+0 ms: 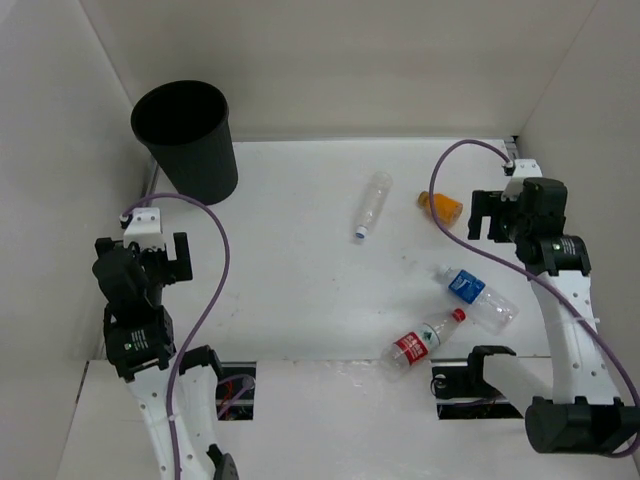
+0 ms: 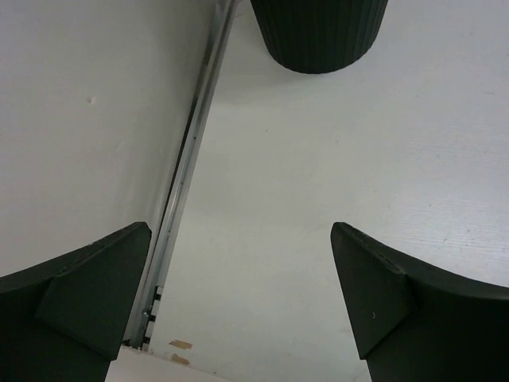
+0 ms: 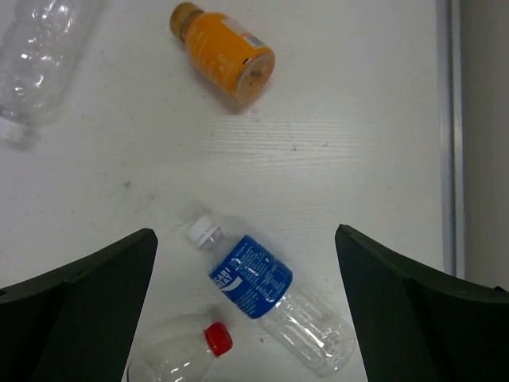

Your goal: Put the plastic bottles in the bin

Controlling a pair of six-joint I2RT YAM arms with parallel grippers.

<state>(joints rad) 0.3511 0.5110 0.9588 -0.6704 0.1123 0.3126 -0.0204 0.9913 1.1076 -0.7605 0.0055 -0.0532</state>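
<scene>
The black bin [image 1: 187, 137] stands upright at the far left; its base shows in the left wrist view [image 2: 320, 34]. All bottles lie on the table: the clear unlabelled one [image 1: 373, 203] [image 3: 40, 60], the short orange one [image 1: 441, 206] [image 3: 225, 54], the blue-label one [image 1: 476, 295] [image 3: 266, 292] and the red-label one [image 1: 423, 342] [image 3: 184, 358]. My left gripper [image 1: 172, 258] [image 2: 238, 302] is open and empty, near the bin. My right gripper [image 1: 488, 215] [image 3: 246, 310] is open and empty, held above the blue-label bottle.
White walls enclose the table on the left, back and right. A metal rail [image 2: 184, 171] runs along the left wall's foot and another [image 3: 449, 135] along the right. Purple cables loop over both arms.
</scene>
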